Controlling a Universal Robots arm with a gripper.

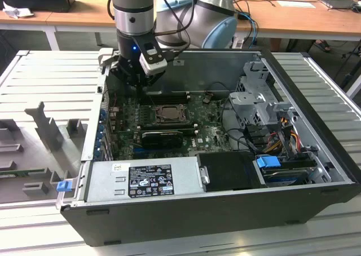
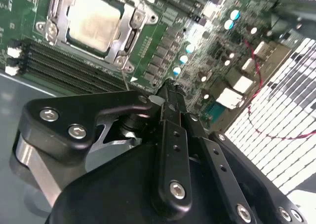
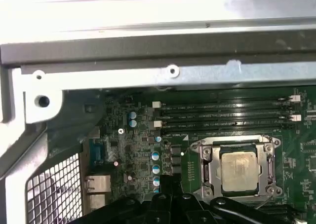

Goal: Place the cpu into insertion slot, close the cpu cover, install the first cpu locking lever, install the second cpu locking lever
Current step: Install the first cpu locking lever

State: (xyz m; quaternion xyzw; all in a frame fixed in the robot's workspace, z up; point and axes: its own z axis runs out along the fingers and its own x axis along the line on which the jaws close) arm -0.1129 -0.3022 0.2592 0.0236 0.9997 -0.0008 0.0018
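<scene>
Open computer case (image 1: 225, 211) lay on the ribbed metal table (image 1: 51, 81), with the green motherboard (image 1: 208, 135) flat on its floor. The power supply (image 1: 141, 180) ran along the case's near edge.

The cpu (image 2: 94, 19) sat in the insertion slot (image 3: 236, 148), pale top face showing. In the exterior view the slot lay in the board's far half, near the case's far wall. The cpu cover (image 2: 134, 32) was down flat around the chip, its silvery frame bordering all four sides in both wrist views. Long black memory slots (image 3: 227, 118) ran just beside the socket, between it and the far wall.

A thin metal lever (image 2: 124, 78) stuck out from one corner of the cover toward the fingertips. Could not tell whether it was latched.

The gripper (image 1: 140, 85) hung over the board's far corner at the exterior view's left, near the socket and apart from it. In the second wrist view the gripper's fingers (image 2: 173, 135) were pressed together at the tips, with nothing between them. No contact seen with cover, chip or lever.
</scene>
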